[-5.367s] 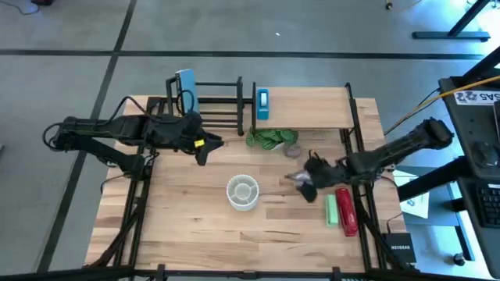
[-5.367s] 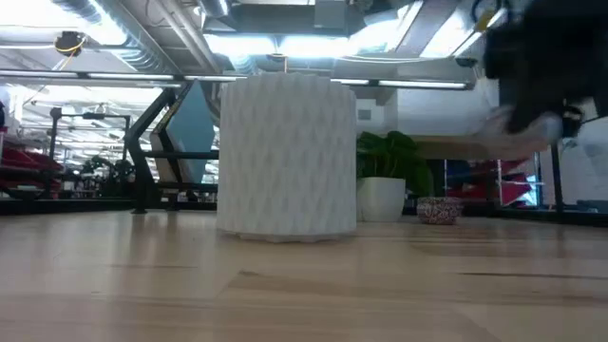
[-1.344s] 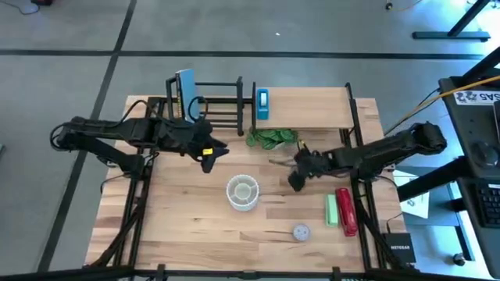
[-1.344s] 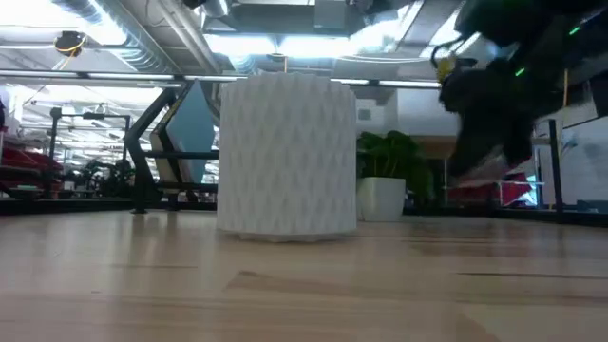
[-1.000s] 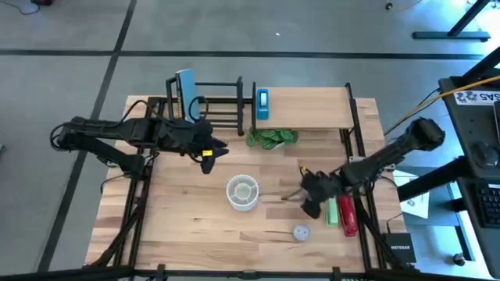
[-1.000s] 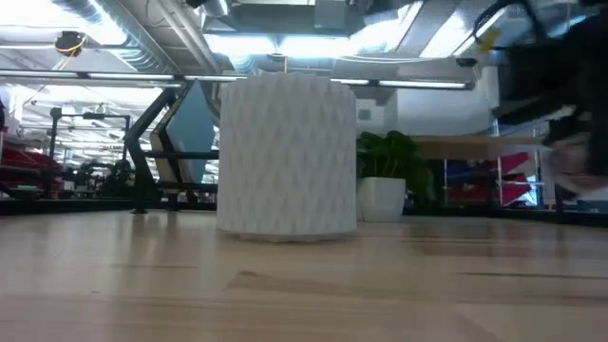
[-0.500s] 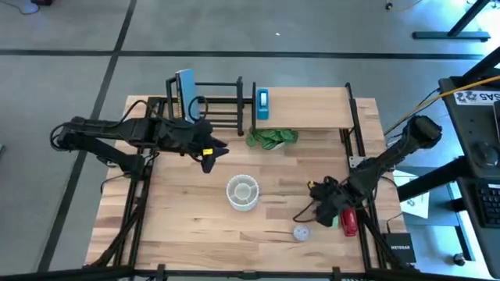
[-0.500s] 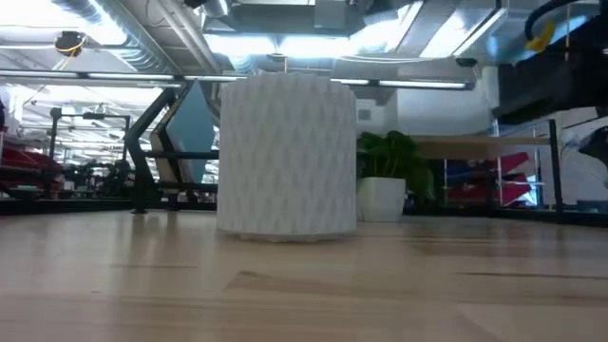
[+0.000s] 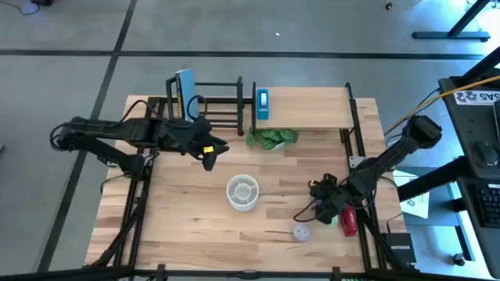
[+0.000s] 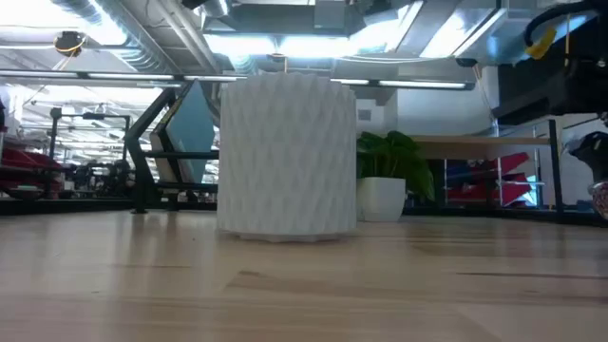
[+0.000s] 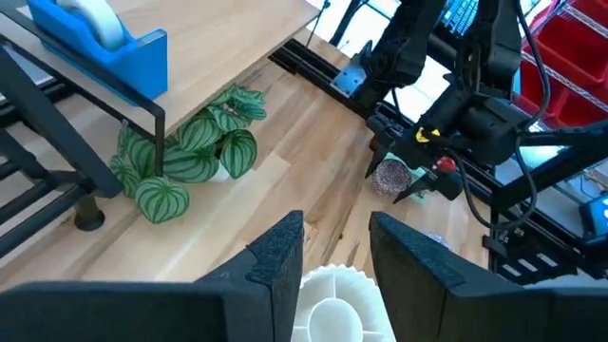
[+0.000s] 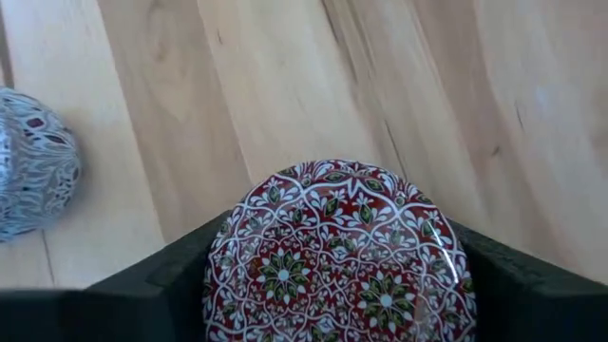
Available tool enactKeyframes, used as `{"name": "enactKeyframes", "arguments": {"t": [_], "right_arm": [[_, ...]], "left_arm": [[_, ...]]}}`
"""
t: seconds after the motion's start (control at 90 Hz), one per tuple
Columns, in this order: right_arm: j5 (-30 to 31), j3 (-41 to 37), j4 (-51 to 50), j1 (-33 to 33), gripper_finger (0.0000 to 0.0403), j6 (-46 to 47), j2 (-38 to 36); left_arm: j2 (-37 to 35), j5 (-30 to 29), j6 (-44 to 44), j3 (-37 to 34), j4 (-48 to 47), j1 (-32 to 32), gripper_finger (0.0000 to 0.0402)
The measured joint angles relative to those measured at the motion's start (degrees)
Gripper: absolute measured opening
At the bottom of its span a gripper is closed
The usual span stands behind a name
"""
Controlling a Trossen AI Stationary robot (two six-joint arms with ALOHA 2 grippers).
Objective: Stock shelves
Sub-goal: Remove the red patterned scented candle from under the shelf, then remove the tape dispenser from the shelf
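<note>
My right gripper [image 9: 316, 207] is near the table's front right, shut on a small round red patterned piece [image 12: 337, 252], which also shows in the left wrist view [image 11: 389, 177]. A blue-white patterned round piece [image 9: 301, 232] lies on the table just in front of it. My left gripper [image 9: 209, 153] hangs open and holds nothing, left of and beyond the white ribbed cup [image 9: 242, 192]. At the far edge stand the black bar rack [image 9: 215, 105] and the light-wood shelf board [image 9: 308, 108], which carries a blue tape dispenser [image 9: 262, 103]. My right gripper pinches the red patterned piece between its two fingers, one dark finger [image 12: 157, 285] on each opposite side of its round rim [image 12: 223, 275]. The fingers slant down from above. The patterned face is turned toward the wrist camera. Whether it rests on the table, I cannot tell.
A potted plant [image 9: 271, 138] with striped leaves stands under the shelf board's front edge. A green item [image 9: 331, 215] and a red item [image 9: 349, 223] lie at the table's right edge beside my right gripper. A blue flat thing [image 9: 185, 87] leans in the rack.
My right gripper has carried the red patterned piece from near the plant toward the table's near and right edges, ending beside the green item and behind the blue-white piece. It has hardly moved in the last half second.
</note>
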Motion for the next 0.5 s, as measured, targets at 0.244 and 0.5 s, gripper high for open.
{"name": "enactKeyframes", "arguments": {"t": [0.244,0.5], "right_arm": [[1.6,0.0,-0.1,0.0,0.0313,-0.2,0.1],[0.2,0.2,-0.1,-0.1,0.0372,-0.1,1.4]], "left_arm": [[0.0,-0.7,-0.4,0.0,0.0,0.0,0.0107],[0.0,-0.8,-1.0,0.0,0.0,0.0,0.0107]]}}
